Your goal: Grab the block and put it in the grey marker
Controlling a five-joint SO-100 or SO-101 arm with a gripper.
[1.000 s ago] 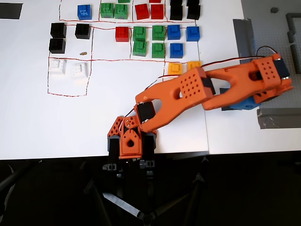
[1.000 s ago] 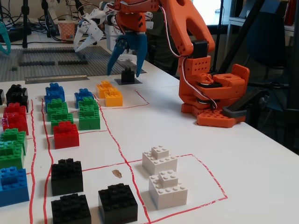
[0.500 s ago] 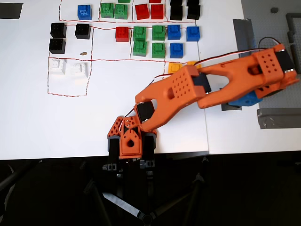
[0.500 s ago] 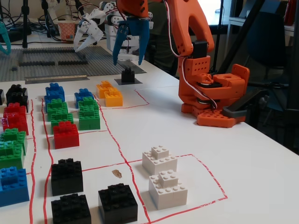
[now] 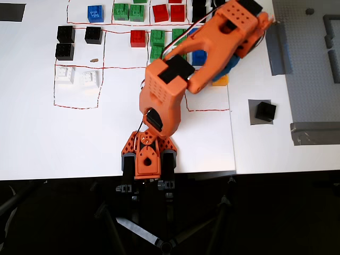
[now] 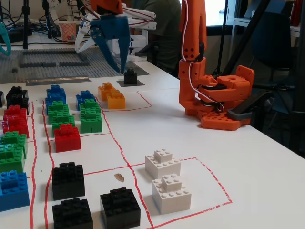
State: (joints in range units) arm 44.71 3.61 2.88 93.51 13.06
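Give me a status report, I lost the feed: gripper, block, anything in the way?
Gripper closed, empty, raised near the yellow bricks. Block sits on the grey marker, apart from the gripper. Nothing in the way.

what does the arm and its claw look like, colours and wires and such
The arm is orange plastic, its links dotted with grids of small holes, with black servo blocks at the joints. Thin red, black and white wires run along it. The base is orange too. The claw has blue pointed fingers.

arm [image 5: 170, 95]: orange plastic links | black motors | red, white, black wires | gripper [image 6: 116, 56]: blue fingers
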